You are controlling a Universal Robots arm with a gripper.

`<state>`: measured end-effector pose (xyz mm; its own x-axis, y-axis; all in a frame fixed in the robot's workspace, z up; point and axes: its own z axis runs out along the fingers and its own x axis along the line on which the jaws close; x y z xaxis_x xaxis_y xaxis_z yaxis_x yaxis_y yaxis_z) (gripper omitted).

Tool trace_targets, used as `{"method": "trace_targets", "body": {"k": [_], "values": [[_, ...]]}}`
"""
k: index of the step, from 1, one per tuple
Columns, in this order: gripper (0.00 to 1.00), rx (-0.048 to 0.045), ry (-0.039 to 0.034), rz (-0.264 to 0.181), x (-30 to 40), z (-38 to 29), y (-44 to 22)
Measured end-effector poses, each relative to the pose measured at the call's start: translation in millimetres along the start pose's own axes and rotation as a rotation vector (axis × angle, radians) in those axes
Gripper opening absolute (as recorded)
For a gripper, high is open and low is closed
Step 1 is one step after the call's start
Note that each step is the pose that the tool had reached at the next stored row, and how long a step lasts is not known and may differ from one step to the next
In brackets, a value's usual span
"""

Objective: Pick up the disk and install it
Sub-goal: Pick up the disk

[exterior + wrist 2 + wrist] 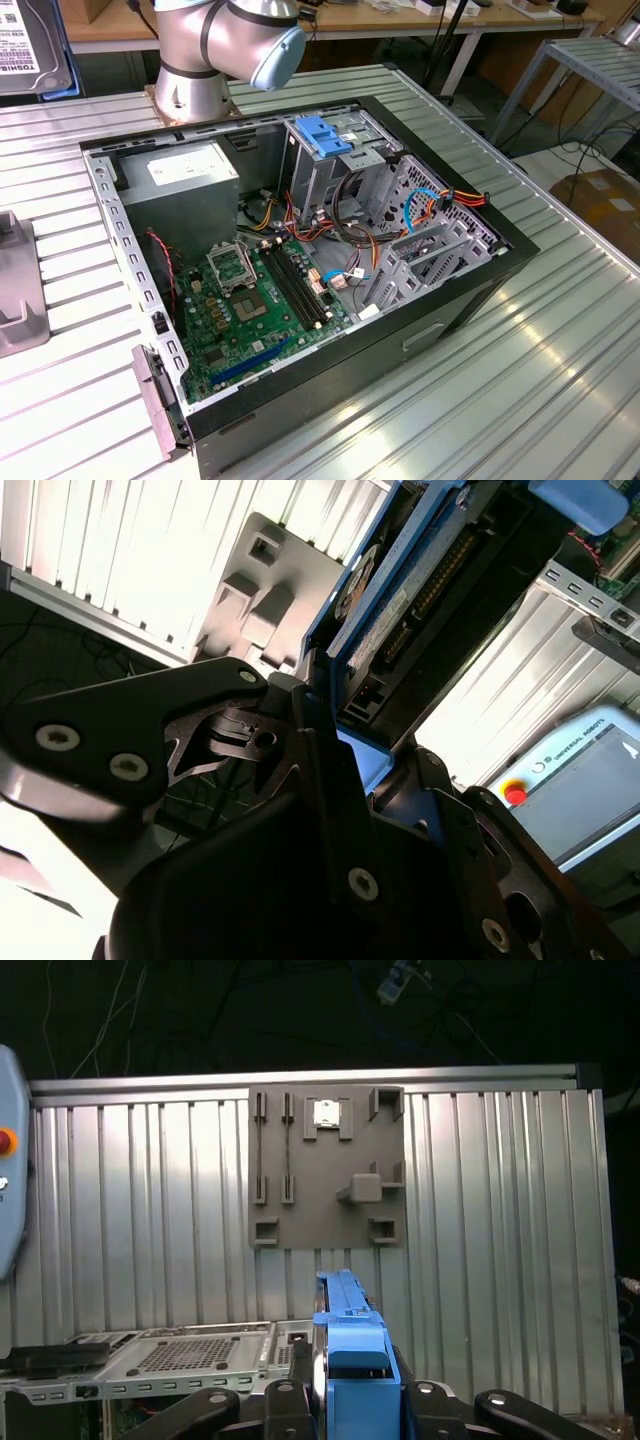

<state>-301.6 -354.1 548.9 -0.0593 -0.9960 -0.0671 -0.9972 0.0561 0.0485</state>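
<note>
In both wrist views my gripper [350, 1405] is shut on the disk [350, 1345], which shows edge-on with its bright blue rail pointing away from the wrist. In the second wrist view the disk [400, 600] shows its grey underside and connector, reaching out from the black fingers [300, 740]. It hangs in the air above the ribbed metal table, beside the open computer case [300, 250]. At the exterior view's top left corner, the disk [30, 45] shows a white label and a blue edge.
The case holds a motherboard [250, 300], a grey power supply [180, 175], loose cables and a blue tab [325, 135] on the drive cage. A grey fixture plate [325, 1165] lies on the table. A teach pendant [580, 780] sits nearby. The arm's base [195, 60] stands behind the case.
</note>
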Motion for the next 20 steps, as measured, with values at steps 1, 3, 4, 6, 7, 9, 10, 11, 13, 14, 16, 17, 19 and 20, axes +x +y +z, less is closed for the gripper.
{"method": "trace_targets", "body": {"k": [1, 3, 4, 6, 7, 9, 10, 11, 13, 14, 16, 17, 19, 20], "values": [[0.37, 0.0000, 0.0000, 0.000, 0.1, 0.0, -0.3], [0.37, 0.0000, 0.0000, 0.000, 0.4, -0.1, -1.0], [0.37, 0.0000, 0.0000, 0.000, 0.6, -0.1, -1.3], [0.37, -0.0001, 0.0000, 0.000, 0.9, -0.2, -1.9], [0.37, 0.0000, 0.0001, 0.000, 1.0, -0.2, -2.2], [0.37, 0.0000, 0.0000, 0.000, 1.3, -0.2, -2.9], [0.37, 0.0000, 0.0000, 0.000, 1.4, -0.2, -3.1], [0.37, 0.0000, 0.0000, 0.000, 1.5, -0.3, -3.5], [0.37, 0.0000, 0.0000, 0.000, 1.8, -0.3, -4.2], [0.37, -0.0001, 0.0000, 0.000, 2.0, -0.4, -4.5], [0.37, 0.0000, 0.0000, 0.000, 2.4, -0.4, -5.7], [0.37, -0.0001, 0.0000, 0.000, 2.5, -0.5, -6.3], [0.37, 0.0000, 0.0000, 0.000, 2.7, -0.5, -7.3], [0.37, 0.0000, 0.0000, 0.000, 2.8, -0.5, -7.9]]}}
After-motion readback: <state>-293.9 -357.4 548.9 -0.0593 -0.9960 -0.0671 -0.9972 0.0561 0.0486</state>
